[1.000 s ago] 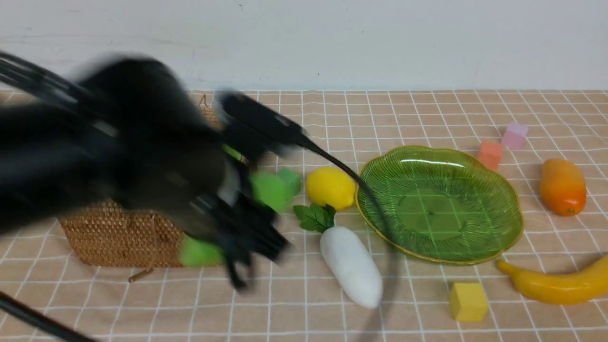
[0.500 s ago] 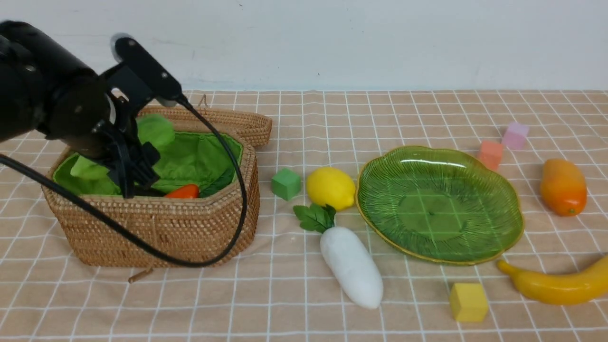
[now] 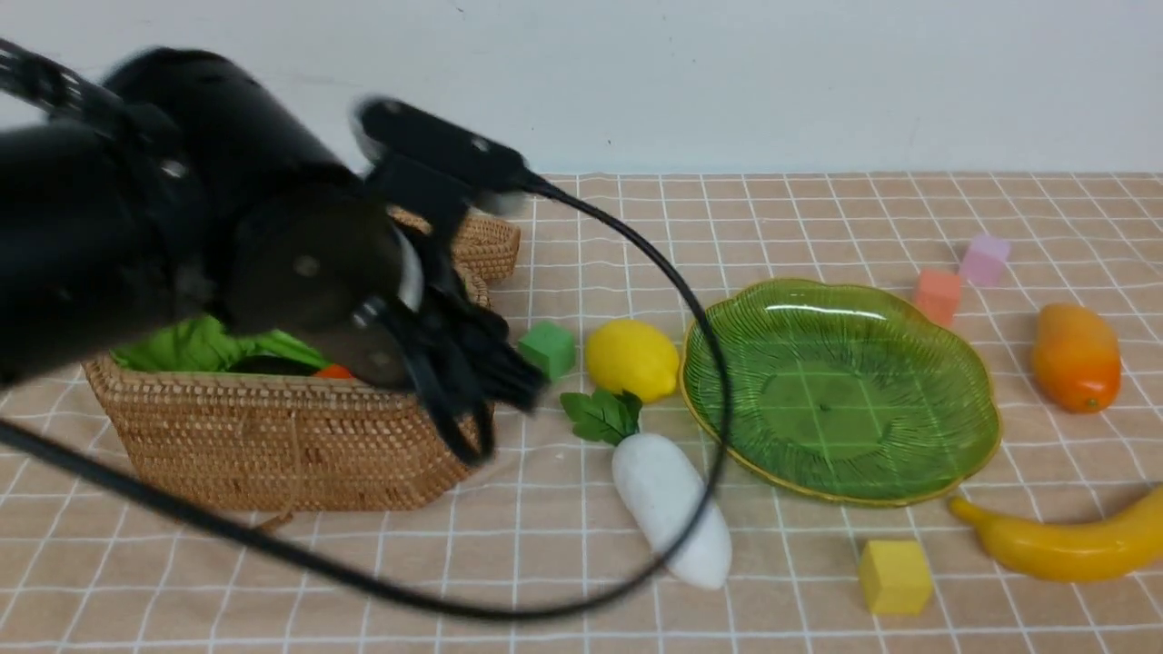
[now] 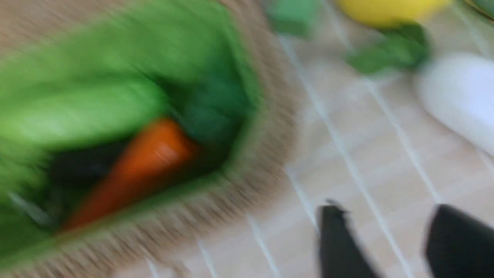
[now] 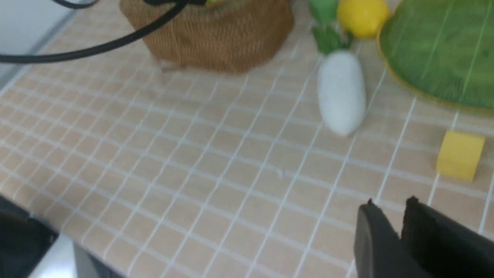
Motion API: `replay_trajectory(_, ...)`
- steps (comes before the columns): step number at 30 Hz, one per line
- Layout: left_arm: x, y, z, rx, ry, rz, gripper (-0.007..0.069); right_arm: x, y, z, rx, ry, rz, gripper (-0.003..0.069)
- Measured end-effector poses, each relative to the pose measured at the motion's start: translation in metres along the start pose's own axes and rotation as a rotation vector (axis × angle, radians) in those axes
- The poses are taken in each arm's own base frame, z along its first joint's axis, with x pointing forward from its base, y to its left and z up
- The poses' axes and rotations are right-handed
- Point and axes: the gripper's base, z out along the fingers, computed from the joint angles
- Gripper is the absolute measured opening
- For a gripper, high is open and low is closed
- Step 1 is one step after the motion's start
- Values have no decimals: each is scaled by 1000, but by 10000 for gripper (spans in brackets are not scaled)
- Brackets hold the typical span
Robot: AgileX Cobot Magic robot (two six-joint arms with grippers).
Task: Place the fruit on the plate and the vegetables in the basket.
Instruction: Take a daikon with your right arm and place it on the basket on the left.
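Note:
My left gripper point(image 3: 491, 400) hangs blurred over the basket's point(image 3: 273, 445) right front corner, open and empty; its fingertips point(image 4: 335, 231) show above bare cloth. Inside the basket lie the carrot point(image 4: 146, 162), the light-green cucumber point(image 4: 77, 112) and a dark eggplant point(image 4: 81, 166). The white radish point(image 3: 670, 509) lies on the cloth between basket and plate point(image 3: 840, 391), with the lemon point(image 3: 631, 359) behind it. The plate holds nothing. To its right lie the mango point(image 3: 1077, 356) and the banana point(image 3: 1063, 545). My right gripper point(image 5: 389, 208) is partly open and empty, high over the cloth near the yellow cube.
A green cube point(image 3: 548, 350) stands beside the lemon. A yellow cube point(image 3: 895, 577) lies before the plate, with orange point(image 3: 936, 295) and pink point(image 3: 986, 259) cubes behind it. The left arm's cable point(image 3: 509, 609) loops over the front cloth and across the radish. The table edge point(image 5: 69, 247) shows near the right wrist.
The left arm carried the cucumber over the basket and let it go there. It has now swung right to the basket's front corner, its jaws empty. The right gripper has not changed.

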Motion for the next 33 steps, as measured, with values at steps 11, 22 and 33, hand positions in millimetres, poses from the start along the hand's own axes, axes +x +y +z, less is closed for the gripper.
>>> replay_trajectory(11, 53, 20, -94, 127, -232, -144, -13, -56, -36, 70, 14, 346, 145, 134)
replay_trajectory(22, 165, 44, -132, 315, -507, -222, -13, -90, -11, 211, 51, 575, -43, 156)
replay_trajectory(33, 191, 51, -143, 360, -644, -246, -13, -88, -30, 338, 197, 666, -121, 619)
